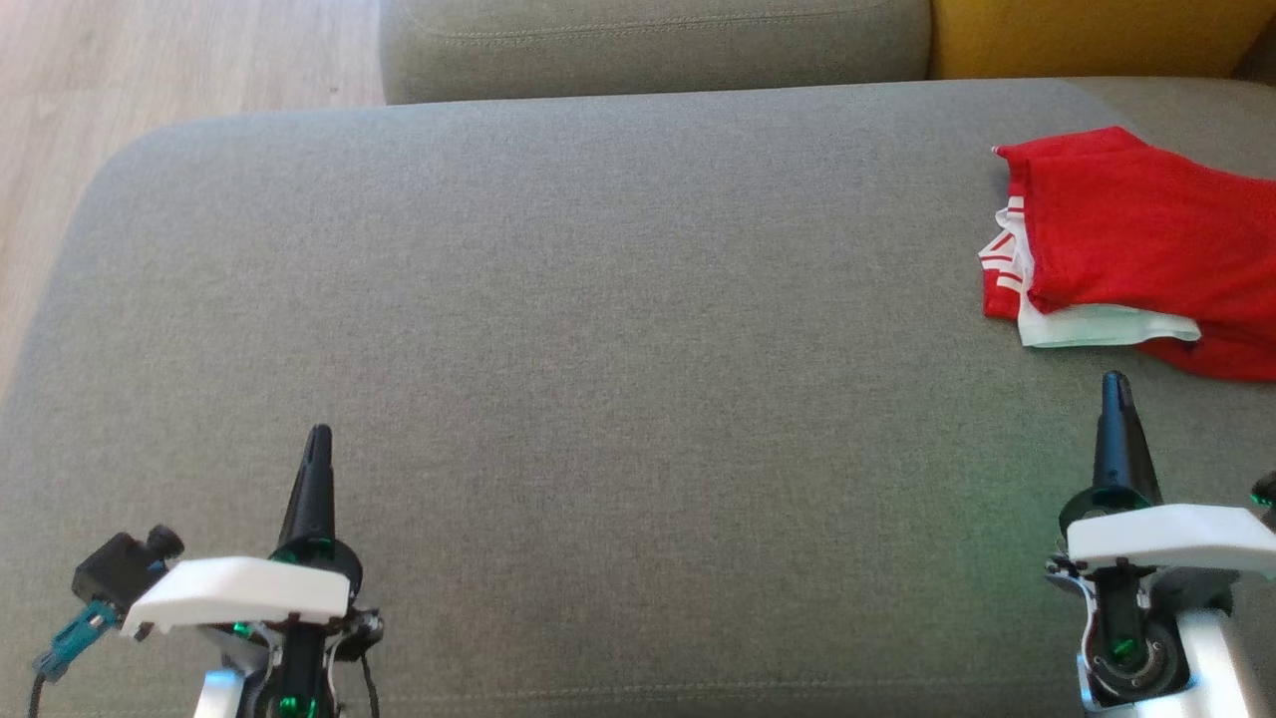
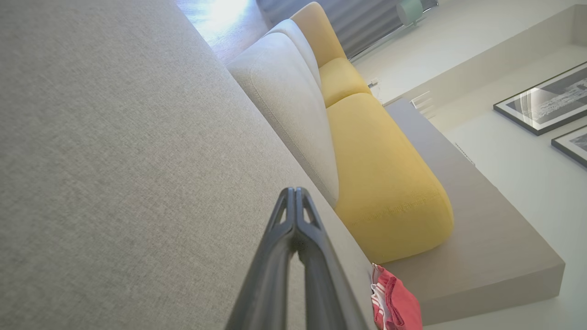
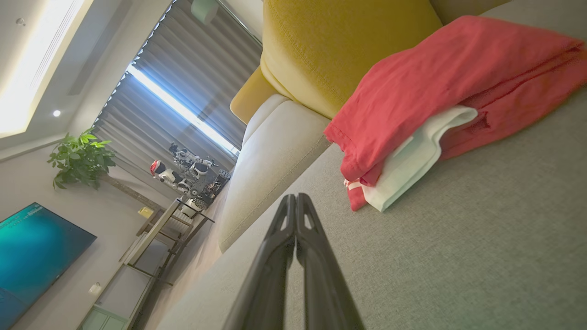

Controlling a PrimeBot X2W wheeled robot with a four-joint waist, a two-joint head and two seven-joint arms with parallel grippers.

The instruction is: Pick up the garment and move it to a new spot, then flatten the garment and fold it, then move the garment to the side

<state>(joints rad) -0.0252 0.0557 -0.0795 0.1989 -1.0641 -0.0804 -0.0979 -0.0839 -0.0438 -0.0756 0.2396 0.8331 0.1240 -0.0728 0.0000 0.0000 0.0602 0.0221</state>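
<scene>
A red garment (image 1: 1136,239) with white trim lies folded at the right edge of the grey sofa seat (image 1: 598,349). It also appears in the right wrist view as a red garment (image 3: 440,91) and, small, in the left wrist view as a red garment (image 2: 395,302). My right gripper (image 1: 1115,384) hovers just in front of the garment, apart from it, shut with nothing in it (image 3: 296,198). My left gripper (image 1: 318,437) stands at the lower left over bare seat, far from the garment, shut and empty (image 2: 293,191).
A grey back cushion (image 1: 648,40) and a yellow cushion (image 1: 1087,35) line the far side of the seat. Wooden floor (image 1: 150,80) lies beyond the seat's left edge. The seat's middle is bare fabric.
</scene>
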